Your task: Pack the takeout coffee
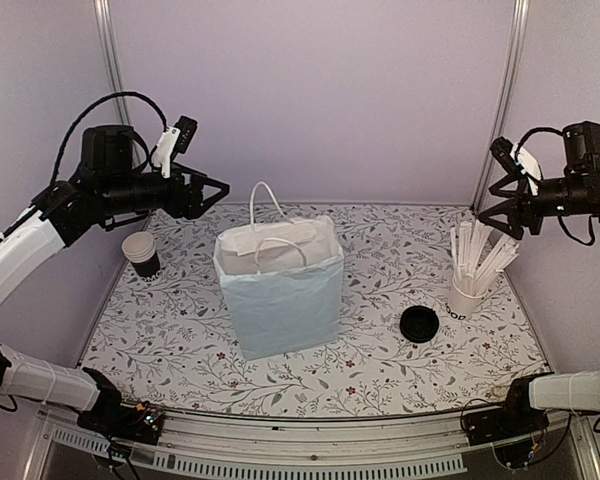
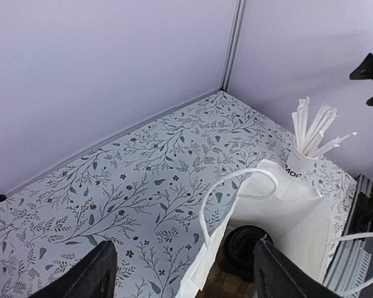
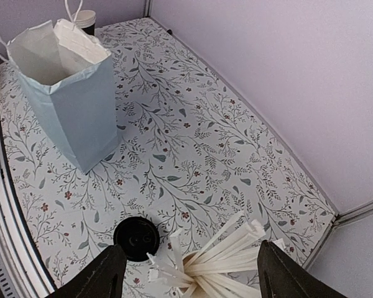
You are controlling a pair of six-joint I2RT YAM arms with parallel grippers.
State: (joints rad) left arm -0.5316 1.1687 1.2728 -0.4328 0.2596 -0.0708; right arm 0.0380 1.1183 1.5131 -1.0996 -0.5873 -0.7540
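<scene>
Both claws hang wide open above the worktop [image 1: 380, 250], holding and touching nothing: the left claw [image 2: 183, 261] high at the 10 o'clock of the bag [image 1: 280, 290], the right claw [image 3: 186, 261] over the cup of stirrers [image 1: 467, 298]. At the bag's 9 o'clock the coffee cup [image 1: 142, 253] stands upright, long axis vertical, open mouth up. Its lid [image 1: 419, 324] lies flat at the bag's 3 o'clock, beside the stirrers.
</scene>
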